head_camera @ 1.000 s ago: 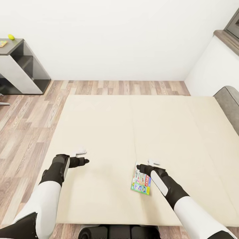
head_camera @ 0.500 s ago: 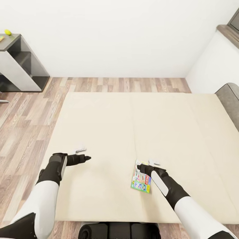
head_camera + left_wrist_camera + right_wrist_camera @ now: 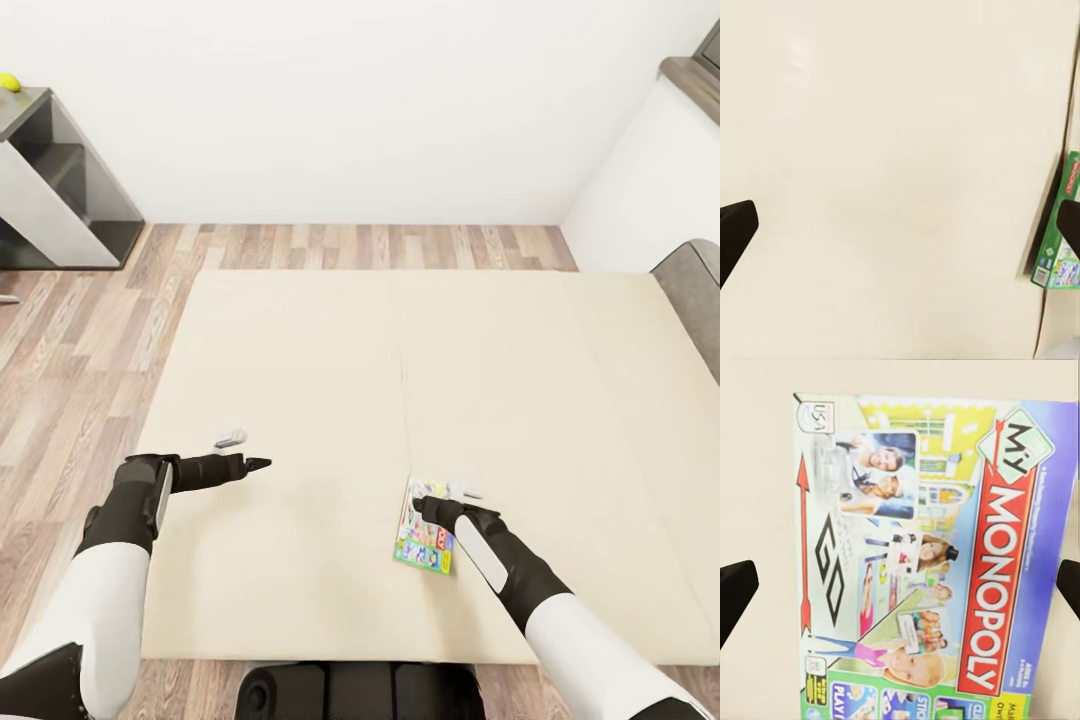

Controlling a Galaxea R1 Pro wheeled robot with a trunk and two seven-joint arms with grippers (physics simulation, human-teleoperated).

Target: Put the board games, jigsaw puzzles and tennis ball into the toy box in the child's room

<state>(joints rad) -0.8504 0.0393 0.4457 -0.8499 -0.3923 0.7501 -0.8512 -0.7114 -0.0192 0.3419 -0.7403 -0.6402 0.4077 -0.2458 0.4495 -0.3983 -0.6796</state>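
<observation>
While my right pincer (image 3: 440, 497) hangs wide over the Monopoly box (image 3: 424, 541), the pickup is not yet made.
The box lies flat on the bed (image 3: 300, 360) near its front edge; I judge I should drop straight down, straddle one long edge squarely and close firmly. My left pincer (image 3: 245, 452) is also wide, holding nothing.

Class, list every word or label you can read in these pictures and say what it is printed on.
"MY MONOPOLY": red banner and green diamond on the board game box lying on the bed.
"GO": beside the red arrow on the same box.
"USA": small badge in one corner of the box.
"PLAY": blue tile at the box's edge, cut off.
Other small print on the box is too blurred to read.
</observation>
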